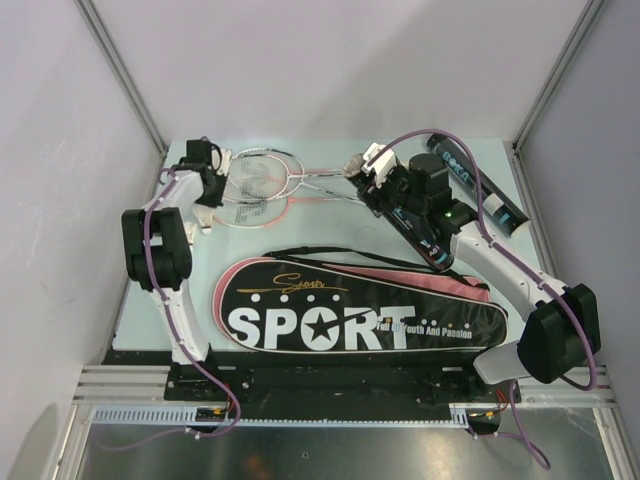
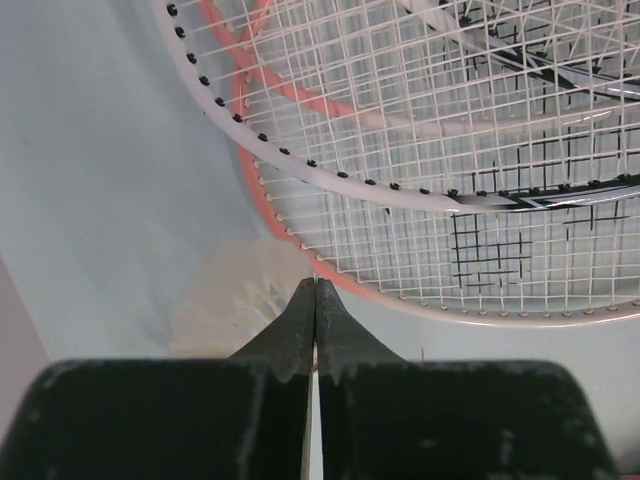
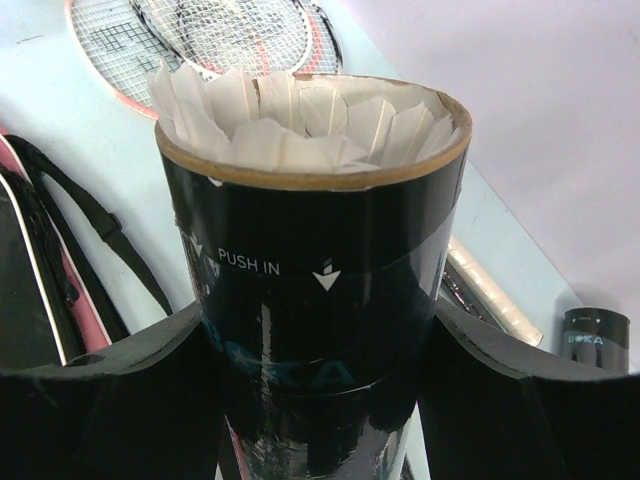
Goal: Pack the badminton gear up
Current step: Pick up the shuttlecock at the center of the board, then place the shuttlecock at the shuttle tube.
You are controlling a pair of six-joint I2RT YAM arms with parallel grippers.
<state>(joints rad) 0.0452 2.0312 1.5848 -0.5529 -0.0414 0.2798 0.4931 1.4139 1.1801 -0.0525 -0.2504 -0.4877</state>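
Two pink-and-white and two white-and-black rackets [image 1: 258,182] lie crossed at the back left; their heads fill the left wrist view [image 2: 450,150]. My left gripper [image 1: 207,185] hangs over their left edge with its jaws closed [image 2: 316,285], pinching the edge of a white feather shuttlecock [image 2: 235,300], which is blurred. My right gripper [image 1: 397,197] is shut on a dark tube with teal print [image 3: 310,260], held tilted above the table. Its open mouth is packed with white shuttlecock feathers [image 3: 300,120]. A second dark tube [image 1: 478,188] lies at the back right.
A black-and-pink SPORT racket bag [image 1: 360,310] lies across the front of the table, its strap and edge showing in the right wrist view [image 3: 40,290]. A pale racket handle [image 3: 495,300] and a dark tube end [image 3: 595,338] lie beyond the held tube. Walls enclose the table.
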